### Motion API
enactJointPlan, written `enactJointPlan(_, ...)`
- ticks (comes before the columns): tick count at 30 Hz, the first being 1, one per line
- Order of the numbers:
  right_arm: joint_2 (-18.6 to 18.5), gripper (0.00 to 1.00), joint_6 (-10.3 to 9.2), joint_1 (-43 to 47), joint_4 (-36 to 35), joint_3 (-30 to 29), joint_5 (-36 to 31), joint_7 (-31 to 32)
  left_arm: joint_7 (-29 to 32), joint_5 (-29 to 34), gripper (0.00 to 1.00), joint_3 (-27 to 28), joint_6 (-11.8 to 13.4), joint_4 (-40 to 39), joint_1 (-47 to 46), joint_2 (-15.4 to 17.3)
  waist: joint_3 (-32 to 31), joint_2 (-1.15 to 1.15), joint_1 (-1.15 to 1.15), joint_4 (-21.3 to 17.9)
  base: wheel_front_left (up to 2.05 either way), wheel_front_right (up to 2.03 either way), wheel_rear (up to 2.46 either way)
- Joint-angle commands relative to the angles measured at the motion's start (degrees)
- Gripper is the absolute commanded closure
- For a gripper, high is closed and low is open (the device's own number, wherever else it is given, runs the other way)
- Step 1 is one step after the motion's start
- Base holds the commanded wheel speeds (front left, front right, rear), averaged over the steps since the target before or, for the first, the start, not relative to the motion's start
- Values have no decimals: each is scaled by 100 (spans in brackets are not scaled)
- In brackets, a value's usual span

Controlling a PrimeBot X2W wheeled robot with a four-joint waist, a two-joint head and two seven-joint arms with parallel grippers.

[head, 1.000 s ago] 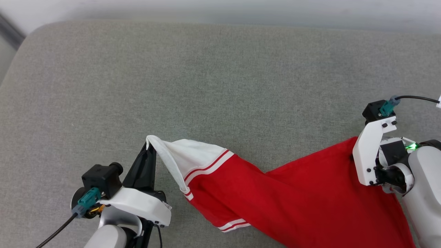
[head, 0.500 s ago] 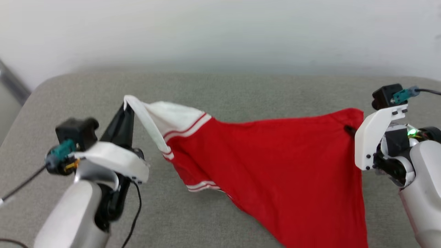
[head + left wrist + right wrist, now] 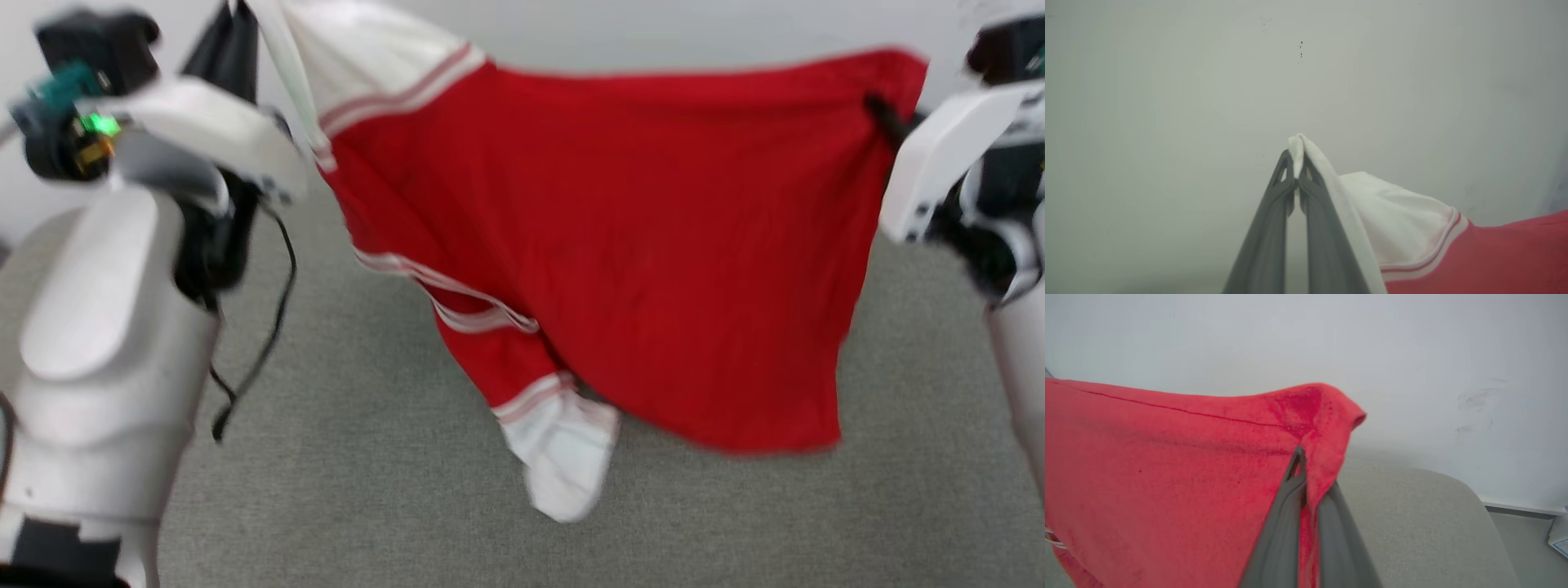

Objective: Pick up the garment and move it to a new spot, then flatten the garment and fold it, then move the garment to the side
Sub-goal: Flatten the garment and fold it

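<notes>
— Up it has gone since half a second ago: the garment (image 3: 620, 245) sagged onto the grey cushion (image 3: 367, 506) then, and now it hangs in the air as a red sheet between the two arms. Head camera has tipped up as well.

— Who has hold of what?

— Left gripper (image 3: 1295, 163) is pinched tight on a thin fold at the edge of the upper white sleeve (image 3: 1396, 204). Right gripper (image 3: 1303, 457) is clamped on a bunched red corner of the hem.

— A sleeve on one side, a hem corner on the other. That's a skewed hold.

— Yes, I'd expect it to land crooked. The lower sleeve (image 3: 567, 457) dangles lowest. Whether it touches the cushion I cannot tell, because the picture is smeared. If it drags on the way down, it may tuck under the body and make the flattening harder.

— And the grips themselves?

— Left worries me most. So little cloth sits between those fingers that a quick swing could pull it free, and the blur suggests speed. A loose black cable (image 3: 280, 310) also hangs off the left arm just beside the cloth, where it could snag.
</notes>
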Motion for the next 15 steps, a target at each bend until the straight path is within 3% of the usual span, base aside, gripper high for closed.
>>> enactJointPlan(1, -5, 100, -4, -319, 12, -89, -36, -138, -28, 36, 100, 27, -55, 150, -400, 14, 429, 0, 1, -74, 0, 0, 0)
enactJointPlan(15, 67, 100, -4, -3049, -137, -436, -311, -1240, -503, 536, 100, 154, -271, 1005, -3872, 328, 2614, 0, 1, -149, 0, 0, 0)
